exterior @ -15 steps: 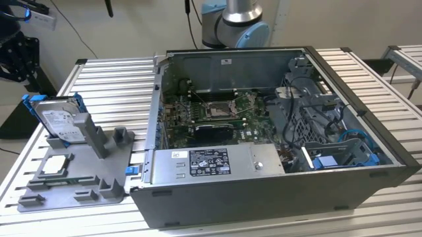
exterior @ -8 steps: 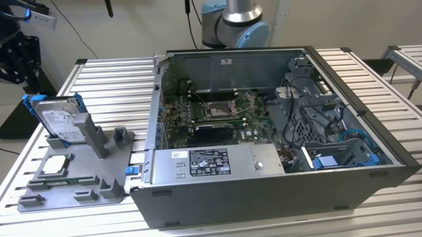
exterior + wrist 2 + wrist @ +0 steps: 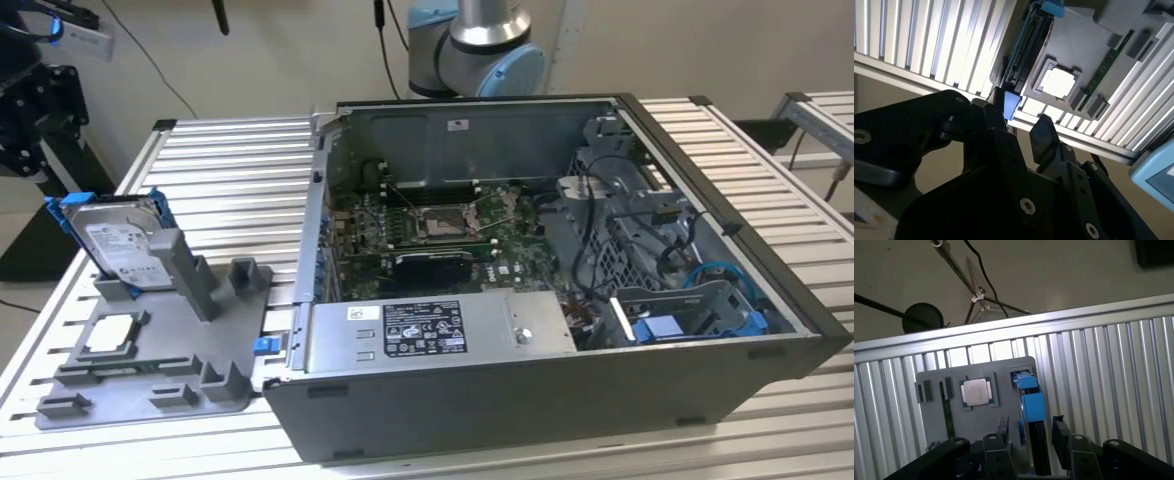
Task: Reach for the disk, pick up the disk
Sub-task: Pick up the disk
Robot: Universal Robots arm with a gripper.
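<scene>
My gripper point(image 3: 1030, 432) hangs open above the disk point(image 3: 120, 238), one finger lined up either side of its thin top edge. I judge nothing is gripped yet. The disk stands upright in a grey holder point(image 3: 174, 345) at the exterior view's left, so that edge is offered.

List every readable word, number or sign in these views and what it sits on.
The disk, white label: print too small to read.
The power supply, black-and-white label: too small to read.
Small sticker on the case wall: too small to read.
Nothing can be quoted.
</scene>
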